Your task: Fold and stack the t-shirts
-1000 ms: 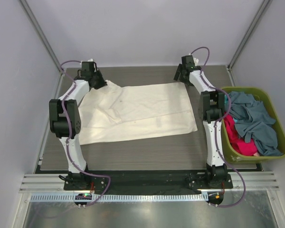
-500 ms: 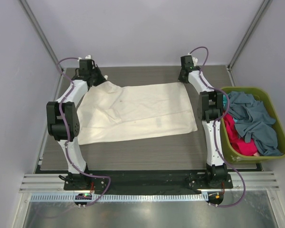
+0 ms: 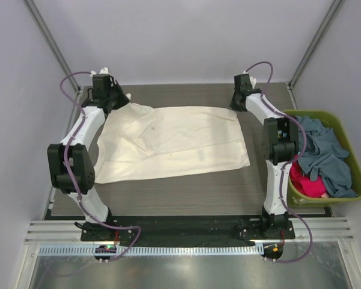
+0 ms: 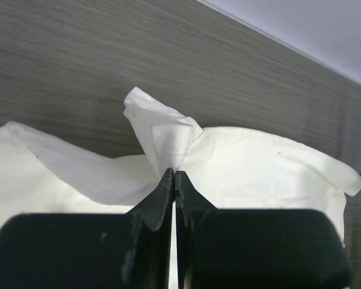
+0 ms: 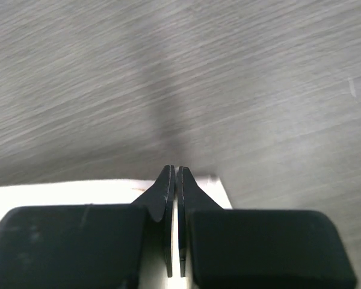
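Grey wood-grain table (image 3: 168, 192): cream t-shirt (image 3: 174, 141) lies spread left of the olive basket (image 3: 356, 180); left gripper (image 4: 174, 176), jaws pinched on the rear corner farthest from the basket, right gripper (image 5: 175, 171) likewise on the nearest; best drawn forward together, level, rear edge taut, hems aligned.

Open strip of bare table (image 3: 168, 195) along the near edge, easy passage there. Middle covered by the cream tee (image 3: 174, 141), right side walled off by the basket (image 3: 328, 203).
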`<state>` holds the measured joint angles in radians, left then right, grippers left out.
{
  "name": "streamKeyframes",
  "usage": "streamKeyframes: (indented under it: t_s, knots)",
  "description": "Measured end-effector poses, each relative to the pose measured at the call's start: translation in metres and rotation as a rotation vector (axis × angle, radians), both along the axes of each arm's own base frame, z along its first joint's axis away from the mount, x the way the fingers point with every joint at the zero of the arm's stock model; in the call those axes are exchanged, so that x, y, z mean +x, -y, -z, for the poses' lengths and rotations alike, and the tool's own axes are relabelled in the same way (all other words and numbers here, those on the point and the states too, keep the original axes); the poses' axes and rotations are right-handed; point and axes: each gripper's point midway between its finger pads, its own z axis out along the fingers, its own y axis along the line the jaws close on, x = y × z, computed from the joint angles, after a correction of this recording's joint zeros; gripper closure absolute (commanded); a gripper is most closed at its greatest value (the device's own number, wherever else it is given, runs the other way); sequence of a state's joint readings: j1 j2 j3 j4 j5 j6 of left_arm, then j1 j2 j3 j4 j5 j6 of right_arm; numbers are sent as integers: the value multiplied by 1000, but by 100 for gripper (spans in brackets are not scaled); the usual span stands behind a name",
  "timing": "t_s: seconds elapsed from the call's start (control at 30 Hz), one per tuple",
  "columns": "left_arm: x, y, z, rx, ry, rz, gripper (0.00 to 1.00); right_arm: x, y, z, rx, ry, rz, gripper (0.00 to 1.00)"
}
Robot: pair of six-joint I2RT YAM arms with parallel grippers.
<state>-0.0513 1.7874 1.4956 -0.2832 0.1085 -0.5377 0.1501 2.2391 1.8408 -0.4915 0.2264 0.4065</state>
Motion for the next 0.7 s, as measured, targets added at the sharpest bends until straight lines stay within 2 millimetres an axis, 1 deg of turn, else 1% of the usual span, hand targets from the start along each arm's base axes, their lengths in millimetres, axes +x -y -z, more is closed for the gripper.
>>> streamKeyframes:
  t_s: [0.07, 0.1, 0.17, 0.23, 0.3, 0.37, 0.43, 0.5, 0.57, 0.63, 0.7]
  knots:
    - [-16, -2, -7, 4, 16, -7, 100, -11, 1, -17, 12, 33, 3, 99]
    - [-26, -4, -7, 7, 14, -13, 100, -15, 1, -23, 17, 46, 4, 99]
    - [-42, -7, -4, 16, 10, -25, 100, -23, 1, -32, 24, 73, 7, 99]
    - [-58, -11, 6, 25, -9, -37, 100, -28, 2, -34, 28, 80, 9, 99]
    - [-71, -14, 17, 34, -31, -48, 100, -33, 1, -27, 30, 74, 11, 99]
    - [-83, -17, 27, 43, -53, -59, 100, -40, 2, -17, 30, 52, 17, 99]
    - [-94, -21, 32, 56, -63, -77, 100, -49, 4, -4, 31, 21, 26, 99]
    - [-104, -25, 30, 66, -55, -93, 100, -58, 5, 5, 28, -6, 31, 99]
    - [-113, -29, 22, 74, -31, -110, 100, -63, 8, 10, 28, -17, 38, 99]
    - [-121, -31, 14, 77, -7, -122, 100, -68, 10, 10, 29, -22, 44, 99]
    - [-128, -34, 7, 78, 16, -134, 100, -72, 12, 5, 29, -15, 50, 99]
